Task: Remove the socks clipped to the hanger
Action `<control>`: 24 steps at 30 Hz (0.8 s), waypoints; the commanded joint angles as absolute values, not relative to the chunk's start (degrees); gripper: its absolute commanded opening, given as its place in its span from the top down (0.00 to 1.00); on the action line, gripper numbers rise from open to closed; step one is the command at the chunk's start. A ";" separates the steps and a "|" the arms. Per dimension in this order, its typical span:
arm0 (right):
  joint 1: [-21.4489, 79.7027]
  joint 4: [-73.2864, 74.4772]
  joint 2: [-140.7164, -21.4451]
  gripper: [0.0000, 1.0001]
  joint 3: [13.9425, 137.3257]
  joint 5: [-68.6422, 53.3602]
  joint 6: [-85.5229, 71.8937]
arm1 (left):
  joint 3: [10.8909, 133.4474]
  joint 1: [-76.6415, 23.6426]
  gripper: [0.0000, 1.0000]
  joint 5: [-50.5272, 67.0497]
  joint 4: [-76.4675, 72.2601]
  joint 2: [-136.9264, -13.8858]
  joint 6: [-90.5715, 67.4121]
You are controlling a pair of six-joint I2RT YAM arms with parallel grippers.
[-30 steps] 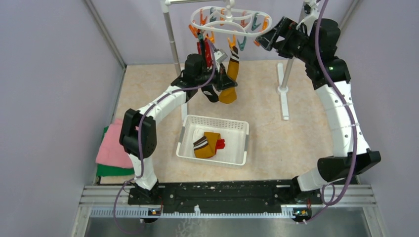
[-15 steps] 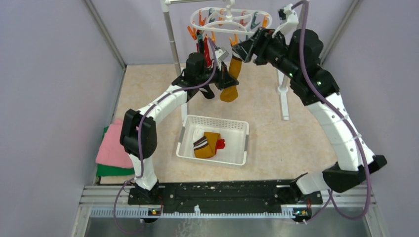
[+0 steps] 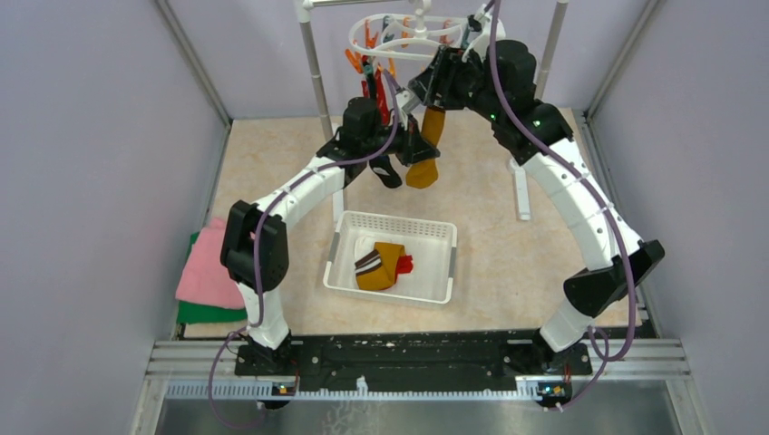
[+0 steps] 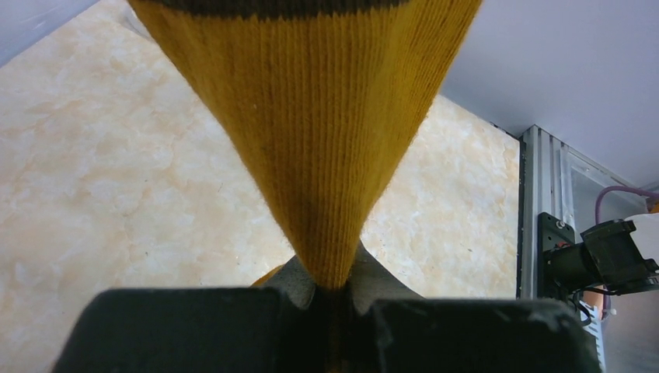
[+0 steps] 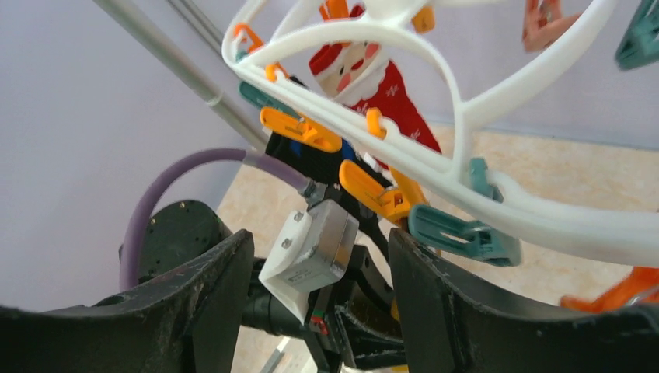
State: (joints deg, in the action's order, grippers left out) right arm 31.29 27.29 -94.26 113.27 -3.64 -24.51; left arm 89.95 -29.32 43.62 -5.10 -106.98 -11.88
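Note:
The white oval hanger (image 3: 399, 36) with orange and teal clips hangs at the top; it also shows in the right wrist view (image 5: 435, 163). A mustard-orange sock (image 3: 424, 149) hangs from an orange clip (image 5: 373, 194). My left gripper (image 3: 413, 149) is shut on that sock (image 4: 319, 140), which stretches taut upward from the jaws. A black sock (image 3: 385, 170) hangs beside it. A red Santa sock (image 5: 373, 85) hangs clipped behind. My right gripper (image 3: 433, 86) is open, just below the hanger ring by the orange clip (image 5: 319, 256).
A white mesh basket (image 3: 435, 234) on the floor holds a mustard sock (image 3: 381, 267), a red one and a white one. A white pole rack (image 3: 317, 82) stands behind. Pink and green folded cloth (image 3: 207, 276) lies at the left.
My right arm has swung left from the rack's right side to the hanger above the mustard sock. My left gripper stays shut on the sock, nearly still.

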 commanded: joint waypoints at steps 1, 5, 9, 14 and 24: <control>31.53 25.95 -93.86 0.37 118.27 -0.30 -21.41 | 92.05 -29.70 1.00 43.67 -5.89 -103.69 -12.02; 31.51 27.28 -94.45 0.38 119.47 2.54 -19.17 | 92.15 -29.78 1.00 44.00 -5.89 -103.61 -12.13; 31.55 27.68 -95.30 0.37 120.94 3.18 -17.42 | 92.35 -29.95 1.00 44.14 -5.73 -103.62 -12.05; 31.57 29.08 -97.50 0.35 122.95 1.63 -16.81 | 92.54 -30.31 1.00 44.45 -5.63 -103.50 -12.11; 32.53 26.31 -98.26 0.38 121.14 6.37 -13.60 | 93.52 -30.67 1.00 44.91 -4.75 -103.31 -12.69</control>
State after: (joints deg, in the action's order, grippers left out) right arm 31.40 29.15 -98.35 120.46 3.20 -16.38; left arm 90.89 -30.39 43.90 -4.19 -106.96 -12.10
